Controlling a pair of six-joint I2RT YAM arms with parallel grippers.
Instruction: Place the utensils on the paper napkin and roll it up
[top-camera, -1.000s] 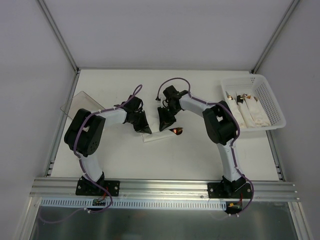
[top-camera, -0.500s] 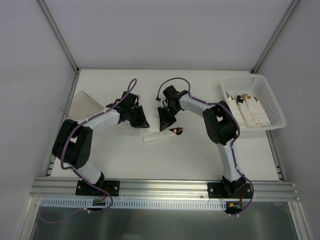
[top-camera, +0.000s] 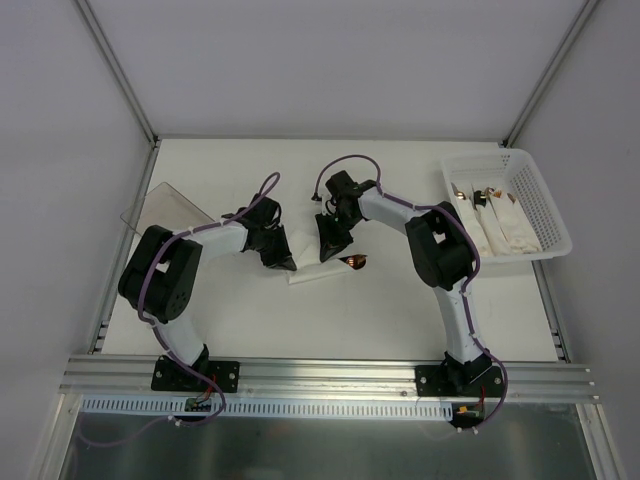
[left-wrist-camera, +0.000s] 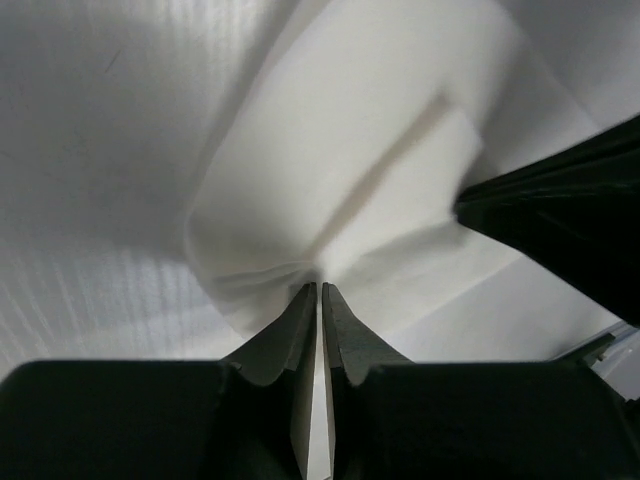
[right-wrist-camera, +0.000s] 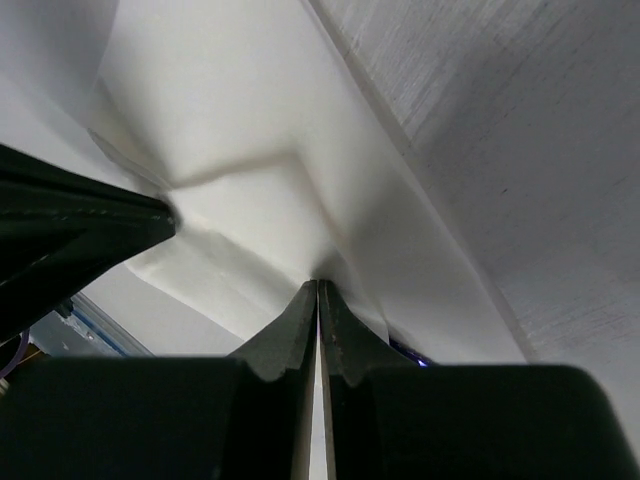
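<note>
The paper napkin (top-camera: 312, 272) lies mid-table as a partly rolled white bundle. A tan-brown end of the utensils (top-camera: 354, 263) sticks out at its right; the rest is hidden inside. My left gripper (top-camera: 281, 262) is at the bundle's left end. In the left wrist view its jaws (left-wrist-camera: 320, 287) are shut on a puckered fold of the napkin (left-wrist-camera: 350, 150). My right gripper (top-camera: 328, 254) is over the bundle's right part. Its jaws (right-wrist-camera: 317, 284) pinch the napkin (right-wrist-camera: 250, 120) too. Each wrist view shows the other gripper's dark finger close by.
A white perforated basket (top-camera: 545, 205) at the far right holds several rolled napkin bundles with utensils. A clear smoky plastic container (top-camera: 165, 208) lies at the far left. Metal frame rails run along both sides of the table.
My left arm drew back off the napkin's left end, then returned and shut on it again. The right arm and the bundle have hardly moved.
</note>
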